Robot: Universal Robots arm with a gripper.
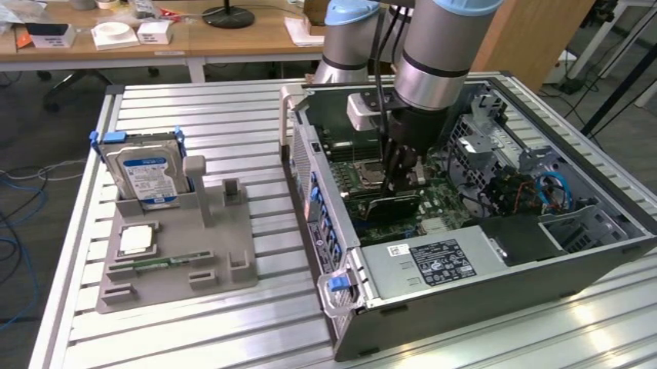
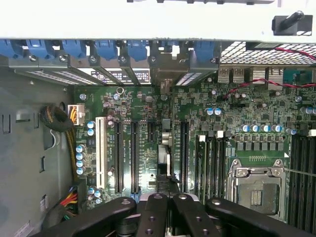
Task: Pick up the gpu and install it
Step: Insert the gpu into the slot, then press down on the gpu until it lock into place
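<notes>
While the grey tray (image 1: 175,261) on the tabletop (image 1: 205,330) nearest me carries the blue-labelled hard drive (image 1: 149,173) standing upright and a small green memory stick (image 1: 154,264) lying flat, the card the job is about is not on it; it is over in the open computer case (image 1: 462,307), on the exterior view's right.

Past the power supply (image 1: 431,261) at the near end of the case, the arm reaches straight down into the case; the gripper (image 1: 398,181) has its fingers drawn in close above the gpu (image 1: 395,206), which stands directly beneath it as a thin dark card, on edge, low over the motherboard (image 1: 370,173).

From the wrist view the relation is plainer; the gripper (image 2: 168,212) is shut on nothing, with the gpu (image 2: 164,148) edge-on below it, and the card's long axis runs away from the fingers toward the case's rear wall, parallel with the long black expansion slots (image 2: 133,158) on the motherboard (image 2: 247,113); it sits between two of those slots, in one I cannot see beneath it. Its lower edge has met a slot, since it stands unheld; whether it is fully pressed home I cannot tell.

Beyond the case stands a wooden desk (image 1: 246,38) with small boxes.
</notes>
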